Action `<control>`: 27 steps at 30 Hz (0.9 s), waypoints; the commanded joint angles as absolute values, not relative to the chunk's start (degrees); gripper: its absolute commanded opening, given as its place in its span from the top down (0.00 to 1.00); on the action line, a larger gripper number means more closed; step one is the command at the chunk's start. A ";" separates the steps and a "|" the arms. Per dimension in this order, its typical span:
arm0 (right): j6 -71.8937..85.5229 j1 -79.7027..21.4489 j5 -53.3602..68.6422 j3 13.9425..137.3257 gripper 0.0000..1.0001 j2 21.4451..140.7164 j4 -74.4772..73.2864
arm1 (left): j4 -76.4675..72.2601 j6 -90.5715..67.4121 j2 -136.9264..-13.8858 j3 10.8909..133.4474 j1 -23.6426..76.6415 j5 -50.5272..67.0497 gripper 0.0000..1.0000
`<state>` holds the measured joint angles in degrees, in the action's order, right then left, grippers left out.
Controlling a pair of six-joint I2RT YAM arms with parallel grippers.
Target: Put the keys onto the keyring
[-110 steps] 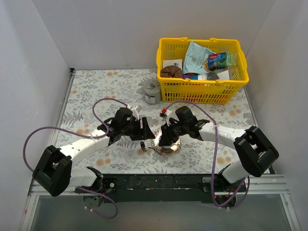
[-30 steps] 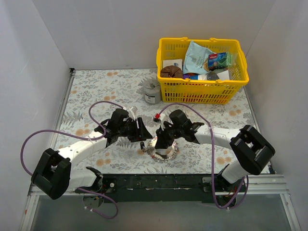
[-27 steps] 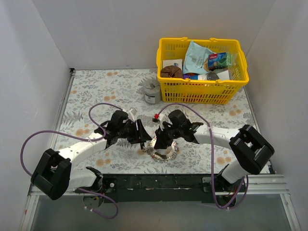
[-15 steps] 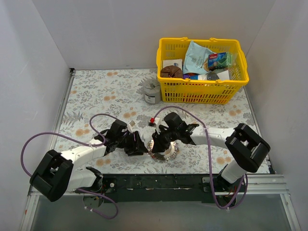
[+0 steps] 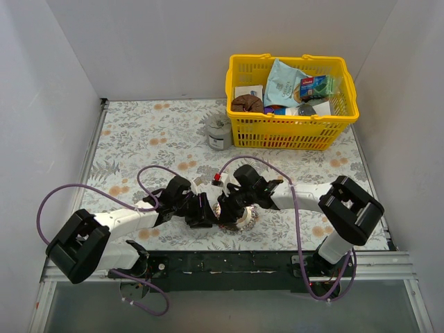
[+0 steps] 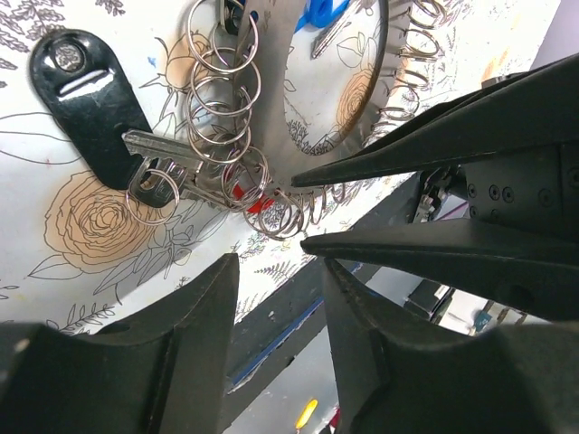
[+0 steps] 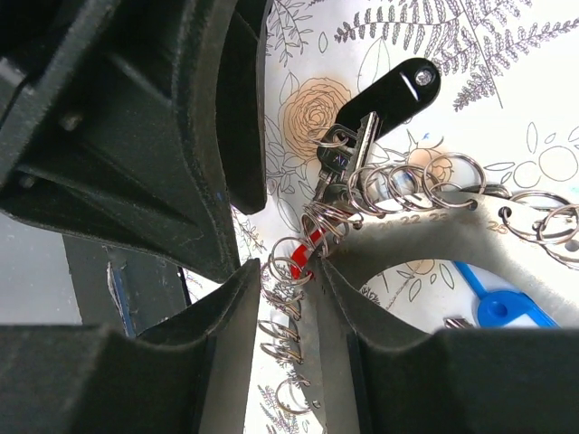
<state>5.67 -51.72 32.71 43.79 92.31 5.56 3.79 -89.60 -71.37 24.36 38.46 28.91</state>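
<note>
Near the front edge of the tabletop (image 5: 139,132), the left fingers (image 6: 278,271) are part open and hold nothing. They sit low over the floral surface, just left of the keyring (image 7: 425,237).

The keyring lies flat between the two arms, near the middle of that front edge. It is a flat grey metal hoop with many small rings (image 6: 222,90) strung around its rim. A black-headed key (image 6: 86,95) lies just outside the hoop on the left, hooked into a bunch of those rings. A blue tag (image 7: 502,307) lies inside the hoop's opening.

The right fingers (image 7: 282,280) reach in from the right and straddle the hoop's left rim, one finger over the hoop and the other outside it. A cluster of small rings and a red bit (image 7: 303,258) fills the narrow gap between them. I cannot tell whether they pinch the rim or only bracket it. The tips of the two pairs of fingers face each other closely.

Farther back, well apart from the keyring, a grey cup (image 5: 218,132) stands upright just left of a yellow basket (image 5: 298,132). The basket sits at the far right of the tabletop and holds packets.
</note>
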 commanded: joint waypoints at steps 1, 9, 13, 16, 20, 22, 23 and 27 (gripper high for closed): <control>5.01 -52.29 33.66 45.97 0.60 93.34 6.85 | 2.29 -90.70 -70.93 24.35 38.58 26.28 0.60; 5.10 -52.65 33.75 46.41 0.62 94.22 7.12 | 1.93 -85.80 -70.84 25.22 38.76 24.17 0.62; 5.45 -52.65 33.84 46.76 0.62 94.39 7.38 | 2.28 -82.89 -69.61 26.19 39.55 22.94 0.63; 5.80 -52.65 32.87 47.28 0.64 94.66 7.12 | 2.72 -81.39 -68.65 26.72 39.73 22.24 0.62; 5.10 -52.65 33.66 47.99 0.66 95.36 6.51 | 3.86 -80.77 -67.68 27.16 39.73 20.92 0.62; 4.66 -52.65 34.36 47.90 0.66 95.45 6.42 | 4.13 -80.77 -67.50 27.42 39.73 20.39 0.62; 4.48 -52.65 34.37 47.90 0.66 95.36 6.15 | 4.30 -80.95 -67.24 27.42 39.73 19.96 0.62; 3.43 -52.73 34.54 48.07 0.65 95.71 5.19 | 4.39 -81.38 -67.41 27.51 39.73 18.64 0.62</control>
<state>5.32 -52.27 33.26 45.76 95.04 5.43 4.36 -81.82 -68.97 25.36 39.31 20.47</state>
